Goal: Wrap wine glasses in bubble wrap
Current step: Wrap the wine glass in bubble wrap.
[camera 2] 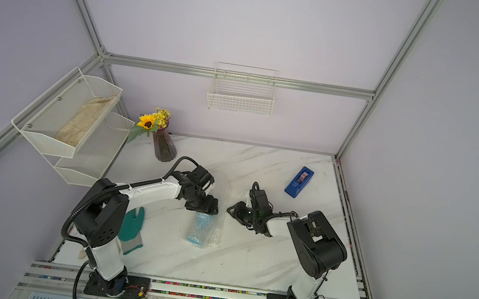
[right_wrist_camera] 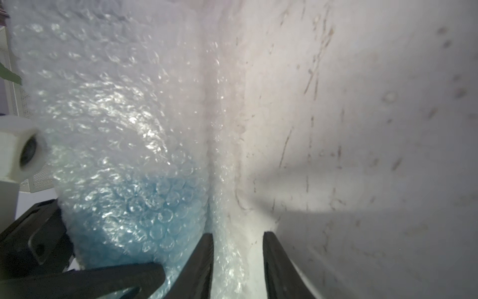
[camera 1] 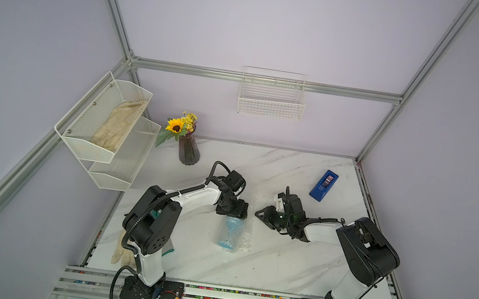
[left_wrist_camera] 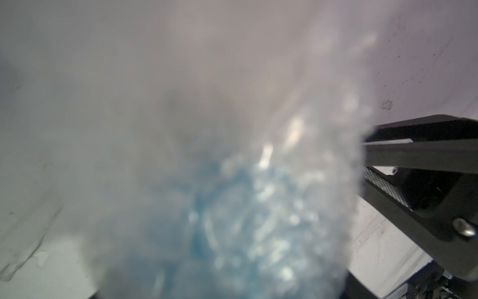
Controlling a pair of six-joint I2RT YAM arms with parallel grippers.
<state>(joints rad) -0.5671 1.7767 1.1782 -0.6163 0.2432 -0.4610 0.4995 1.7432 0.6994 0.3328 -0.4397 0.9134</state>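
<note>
Close to my edge of the table (camera 1: 279, 267), the two arms rise from their bases. A bit farther in, the blue goblet (camera 1: 229, 233) lies on its side, rolled up in the bubble wrap (camera 1: 243, 238). I think the roll is nearly done, but the loose edge is not yet tucked down. Just past it, the left gripper (camera 1: 231, 214) hangs over the far end of the roll, with its arm stretched out low. I cannot tell if its claw is gripping. Beside it, the right gripper (right_wrist_camera: 238, 238) points sideways at the roll with its elbow bent. Its claw is apart, with a loose flap of wrap between the fingers, not pinched as far as I can see. Next I should close on that flap and pull it snug. Farthest back sits the blue tape holder (camera 1: 323, 185).
</note>
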